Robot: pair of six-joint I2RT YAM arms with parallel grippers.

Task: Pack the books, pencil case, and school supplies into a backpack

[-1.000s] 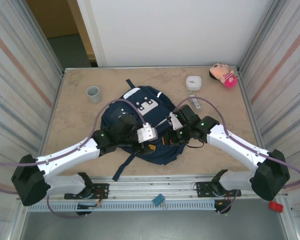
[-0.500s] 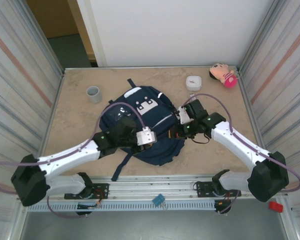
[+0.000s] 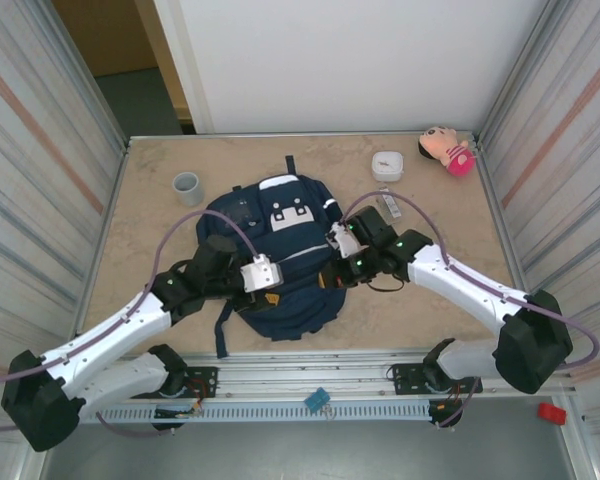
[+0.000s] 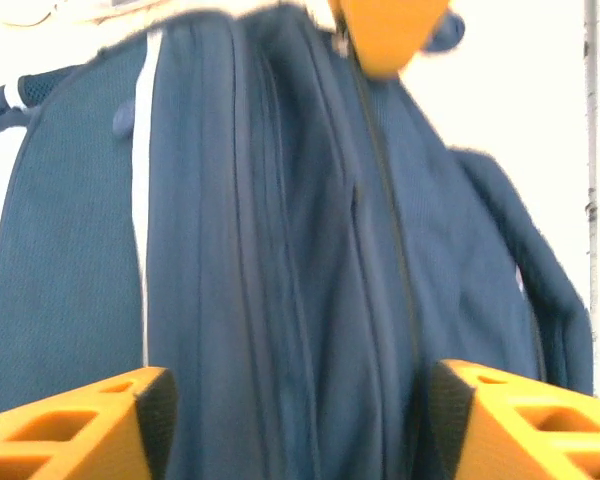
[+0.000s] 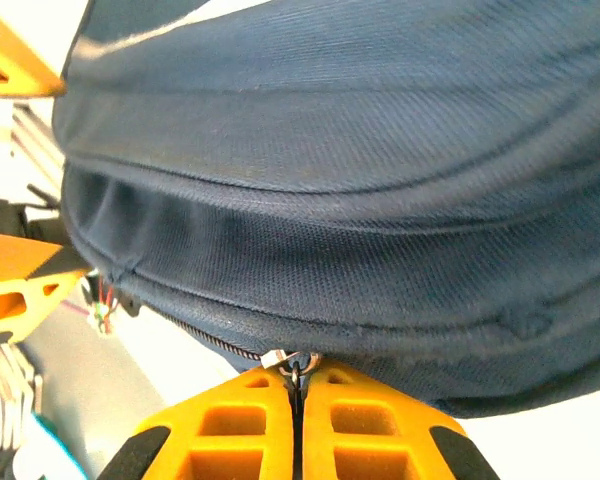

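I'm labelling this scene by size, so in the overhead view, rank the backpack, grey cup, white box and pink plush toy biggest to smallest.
1. backpack, by far the largest.
2. pink plush toy.
3. grey cup and white box: they look about alike, so I leave them unranked.

The navy backpack (image 3: 290,305) lies flat in the middle of the table (image 3: 150,230), front up. Its white patches and top handle point to the table's far edge, and a dark strap trails toward the near edge. Thin zip lines run along its bulging side. A narrow grey-white bar (image 3: 385,201) lies toward the table's far right.
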